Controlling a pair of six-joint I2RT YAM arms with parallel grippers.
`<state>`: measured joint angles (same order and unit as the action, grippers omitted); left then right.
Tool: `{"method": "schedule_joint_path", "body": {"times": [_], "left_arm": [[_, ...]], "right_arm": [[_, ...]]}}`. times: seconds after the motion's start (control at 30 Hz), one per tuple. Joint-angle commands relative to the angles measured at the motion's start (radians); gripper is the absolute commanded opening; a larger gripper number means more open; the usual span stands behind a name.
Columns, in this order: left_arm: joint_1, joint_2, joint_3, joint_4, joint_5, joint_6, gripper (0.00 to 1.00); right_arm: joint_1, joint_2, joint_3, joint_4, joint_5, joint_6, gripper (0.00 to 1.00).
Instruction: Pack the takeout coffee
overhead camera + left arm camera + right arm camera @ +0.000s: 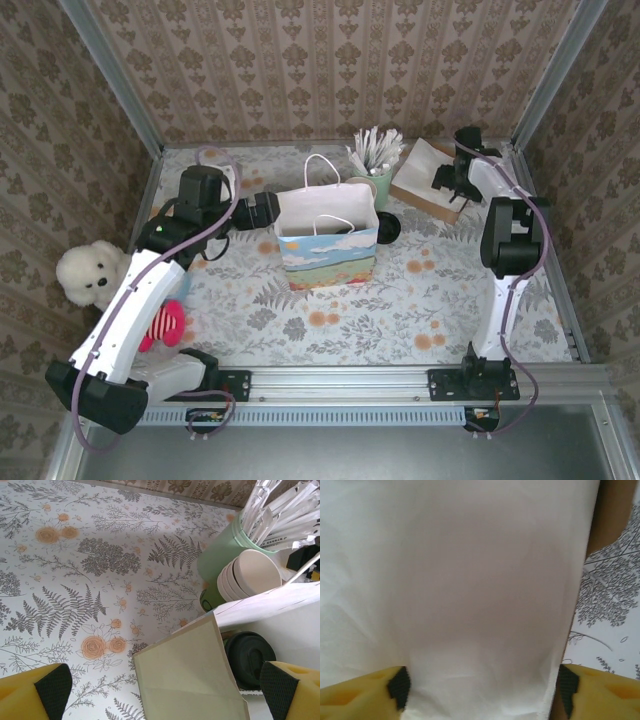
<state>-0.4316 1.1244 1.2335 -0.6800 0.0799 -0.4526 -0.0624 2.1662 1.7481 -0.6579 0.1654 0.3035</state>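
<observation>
Fern-and-flower tablecloth lies under patterned walls. At its centre stands a paper bag printed with sky and meadow. The takeout coffee sits inside it, black lid up. At the bag's 1 o'clock a pale-green cup holds white sticks. The left gripper, at the bag's 9 o'clock, is spread wide. The right gripper, at 2 o'clock, has its jaws apart over a white sheet.

A lab test cell: wallpapered panels in aluminium framing.

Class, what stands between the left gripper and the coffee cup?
The paper bag's wall; the left wrist view shows it ahead of the left gripper, covering part of the coffee cup.
</observation>
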Motion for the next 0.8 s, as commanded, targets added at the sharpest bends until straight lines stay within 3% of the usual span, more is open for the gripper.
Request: {"method": "schedule_joint_path", "body": {"times": [0.0,0.13,0.57,0.77], "left_arm": [[-0.003,-0.014,-0.014,0.017,-0.021,-0.018,1.0],[-0.003,-0.014,-0.02,0.014,-0.024,-0.019,1.0],[-0.003,-0.009,-0.026,0.026,0.003,-0.023,1.0],[-0.004,-0.009,-0.025,0.027,0.008,-0.02,1.0]], "right_arm": [[0.013,0.021,0.031,-0.032,0.059,-0.04,0.7],[0.013,0.025,0.034,-0.029,0.037,-0.042,0.55],[0.016,-0.026,0.022,-0.02,0.022,-0.054,0.35],[0.019,-0.061,-0.009,0.014,0.033,-0.051,0.17]]}}
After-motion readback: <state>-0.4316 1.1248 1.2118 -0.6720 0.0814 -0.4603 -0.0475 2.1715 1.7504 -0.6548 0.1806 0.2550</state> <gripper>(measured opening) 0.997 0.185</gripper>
